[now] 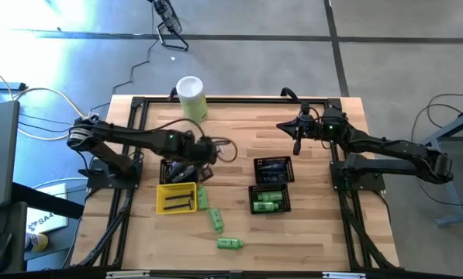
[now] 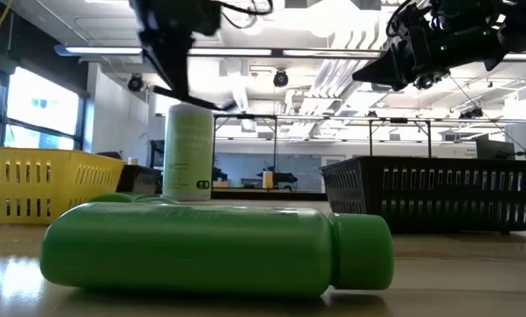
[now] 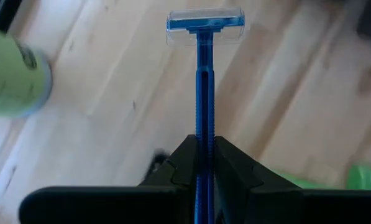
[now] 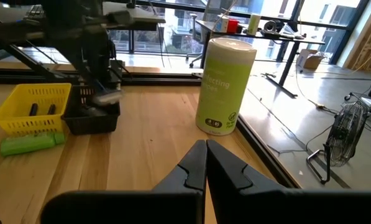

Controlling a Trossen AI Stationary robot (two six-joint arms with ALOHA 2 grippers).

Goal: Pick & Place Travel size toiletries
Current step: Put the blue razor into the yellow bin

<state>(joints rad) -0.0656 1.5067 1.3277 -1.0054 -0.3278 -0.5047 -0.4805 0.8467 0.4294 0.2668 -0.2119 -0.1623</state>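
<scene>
My left gripper hangs over the table's middle, above a black mesh basket, and is shut on a blue razor with a clear cap over its head. In the right wrist view the razor's head hangs just above that basket. Three bright green bottles lie on their sides on the wood; the nearest fills the low view. My right gripper is shut and holds nothing, raised over the table's far right part. My left gripper pinches the razor's blue handle between its two fingers, at the part away from the head. The handle runs along the fingers and sticks out past their tips. The fingers point down from above, and the razor hangs lifted clear, head lowest.
A yellow tray with dark tubes sits near-side of the left basket. Two black baskets stand at centre right, one with dark items, one with green bottles. A tall pale-green canister stands at the far edge. Bare wood lies between the baskets.
</scene>
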